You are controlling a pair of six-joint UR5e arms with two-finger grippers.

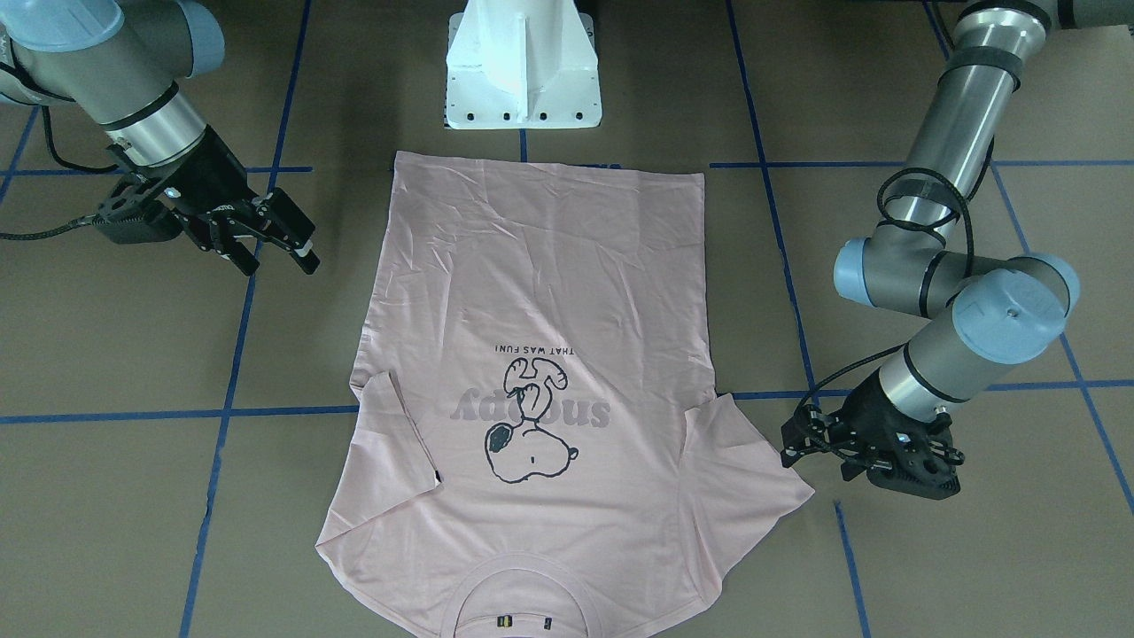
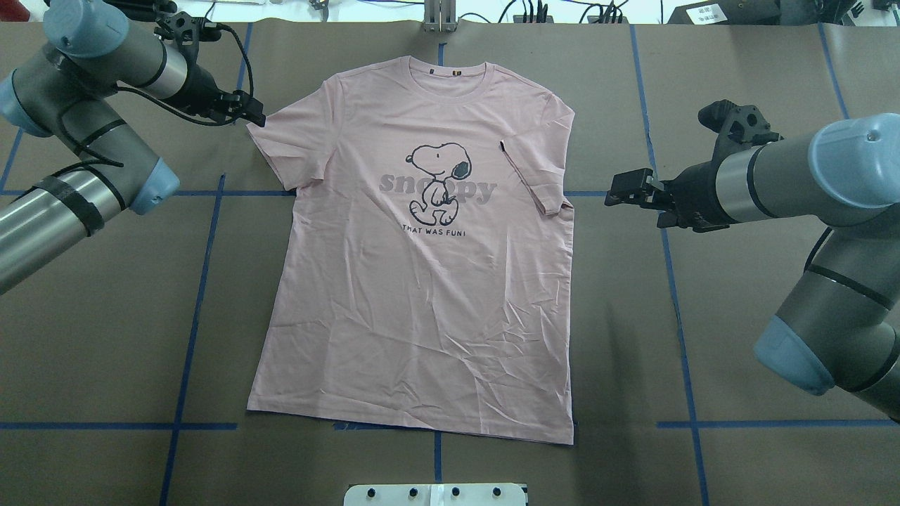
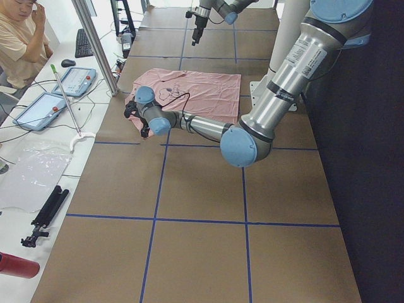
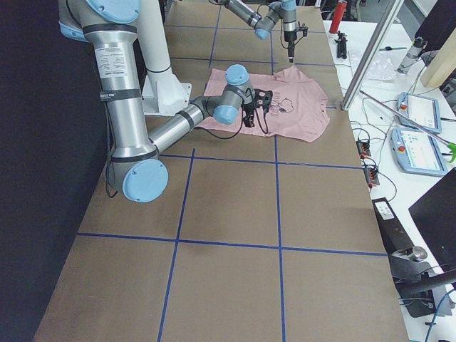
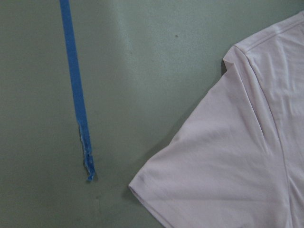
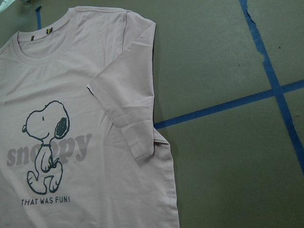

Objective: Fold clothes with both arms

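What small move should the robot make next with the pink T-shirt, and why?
Probably the left gripper should lower onto the edge of the spread sleeve of the pale pink T-shirt and grip it. It hovers just beside that sleeve, while the other sleeve already lies folded over the chest, and the right gripper is apart from the cloth.

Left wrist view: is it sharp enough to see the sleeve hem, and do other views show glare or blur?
Left wrist view: sleeve hem readable, slightly soft, greenish cast, thin shadow under its edge. Right wrist view: sharp, T-shirt lettering legible. Overhead view: even light, only the top edge washed out. Front-facing view: white pedestal nearly blown out.
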